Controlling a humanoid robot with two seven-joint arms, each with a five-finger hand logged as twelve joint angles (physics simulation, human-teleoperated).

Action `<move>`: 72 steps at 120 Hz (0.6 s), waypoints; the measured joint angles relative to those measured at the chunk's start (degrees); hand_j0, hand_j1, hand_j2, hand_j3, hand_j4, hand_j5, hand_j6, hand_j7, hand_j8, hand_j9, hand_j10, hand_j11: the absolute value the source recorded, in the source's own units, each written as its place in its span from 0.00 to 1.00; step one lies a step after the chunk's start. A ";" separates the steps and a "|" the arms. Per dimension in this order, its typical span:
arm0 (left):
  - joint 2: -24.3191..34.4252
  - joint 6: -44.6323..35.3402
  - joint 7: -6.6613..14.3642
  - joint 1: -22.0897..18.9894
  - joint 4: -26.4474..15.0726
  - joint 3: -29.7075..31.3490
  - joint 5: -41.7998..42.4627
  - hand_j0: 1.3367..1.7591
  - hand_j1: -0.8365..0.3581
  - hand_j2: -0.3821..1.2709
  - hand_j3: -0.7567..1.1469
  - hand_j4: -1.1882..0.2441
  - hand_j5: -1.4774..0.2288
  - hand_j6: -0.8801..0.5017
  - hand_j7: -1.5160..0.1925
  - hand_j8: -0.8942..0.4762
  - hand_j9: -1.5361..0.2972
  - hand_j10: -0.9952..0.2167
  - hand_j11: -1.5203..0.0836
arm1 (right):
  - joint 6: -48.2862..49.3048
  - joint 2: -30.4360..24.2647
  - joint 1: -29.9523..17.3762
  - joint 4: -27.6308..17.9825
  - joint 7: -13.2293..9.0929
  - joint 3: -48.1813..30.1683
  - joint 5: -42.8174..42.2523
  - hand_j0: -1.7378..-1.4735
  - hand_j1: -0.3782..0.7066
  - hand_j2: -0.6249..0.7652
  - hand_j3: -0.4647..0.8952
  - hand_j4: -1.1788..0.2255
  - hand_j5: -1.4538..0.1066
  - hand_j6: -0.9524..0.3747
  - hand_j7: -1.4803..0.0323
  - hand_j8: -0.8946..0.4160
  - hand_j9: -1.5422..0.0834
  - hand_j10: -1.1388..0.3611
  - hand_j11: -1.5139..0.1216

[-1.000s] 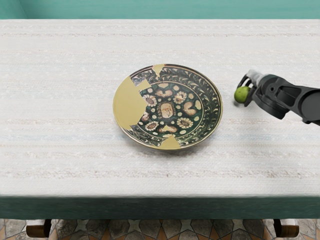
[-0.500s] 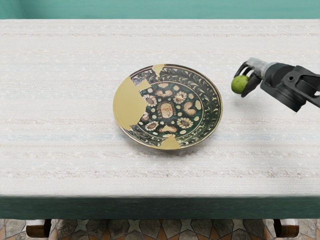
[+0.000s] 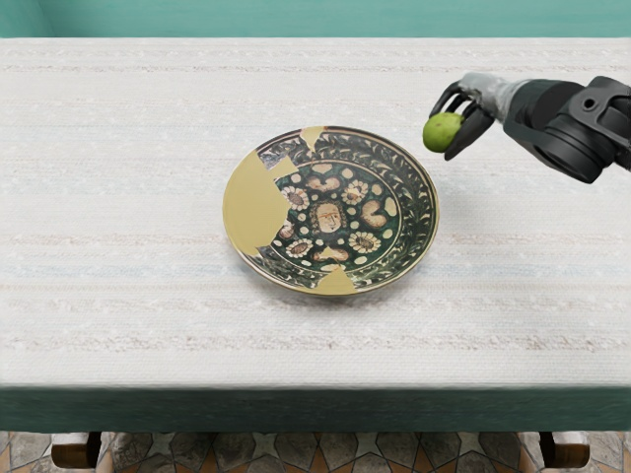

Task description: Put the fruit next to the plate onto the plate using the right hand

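A small green fruit (image 3: 441,131) is held in the air by my right hand (image 3: 455,120), whose dark fingers (image 3: 466,132) curl around it. The arm comes in from the right edge. Fruit and hand hover just beyond the upper right rim of the patterned plate (image 3: 414,236), which lies in the middle of the table with dark floral decoration and yellow patches. The fruit is outside the plate's rim, up and to the right of it. My left arm is out of view.
The pale cloth-covered table (image 3: 128,296) stretches wide around the plate, with its front edge near the bottom. A teal wall runs along the back.
My right hand has lifted the green fruit off the table and carried it up and to the left, closer to the plate's upper right rim.
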State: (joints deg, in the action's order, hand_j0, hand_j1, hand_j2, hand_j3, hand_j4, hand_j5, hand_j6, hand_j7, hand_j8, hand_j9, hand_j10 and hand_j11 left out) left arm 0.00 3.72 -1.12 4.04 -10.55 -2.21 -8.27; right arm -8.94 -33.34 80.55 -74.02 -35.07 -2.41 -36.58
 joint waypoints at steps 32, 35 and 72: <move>0.00 0.02 0.00 0.00 0.00 0.08 0.00 0.76 0.98 0.23 0.40 0.82 0.85 0.63 0.88 0.64 0.83 0.81 0.94 | -0.09 4.85 0.36 -0.55 -0.01 -0.35 1.89 0.34 0.65 0.62 0.34 0.56 0.18 0.51 0.27 0.42 0.27 0.22 0.25; 0.00 0.01 -0.01 0.00 0.00 0.08 0.00 0.76 0.98 0.23 0.40 0.82 0.85 0.63 0.88 0.64 0.83 0.81 0.94 | -0.08 5.47 0.46 -0.52 -0.01 -0.41 2.03 0.34 0.65 0.62 0.34 0.56 0.18 0.51 0.27 0.42 0.27 0.22 0.25; 0.00 -0.01 0.01 0.00 0.00 0.09 0.00 0.76 0.98 0.23 0.40 0.82 0.85 0.63 0.88 0.64 0.83 0.81 0.94 | -0.15 12.51 2.12 0.32 0.01 -0.61 4.51 0.34 0.66 0.64 0.34 0.59 0.16 0.53 0.26 0.44 0.26 0.22 0.23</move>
State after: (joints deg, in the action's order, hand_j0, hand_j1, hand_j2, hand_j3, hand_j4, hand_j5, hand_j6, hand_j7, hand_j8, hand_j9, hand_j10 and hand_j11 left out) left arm 0.00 3.71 -1.11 4.04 -10.55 -2.12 -8.27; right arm -9.10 -20.83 82.67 -73.70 -35.06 -3.02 -32.07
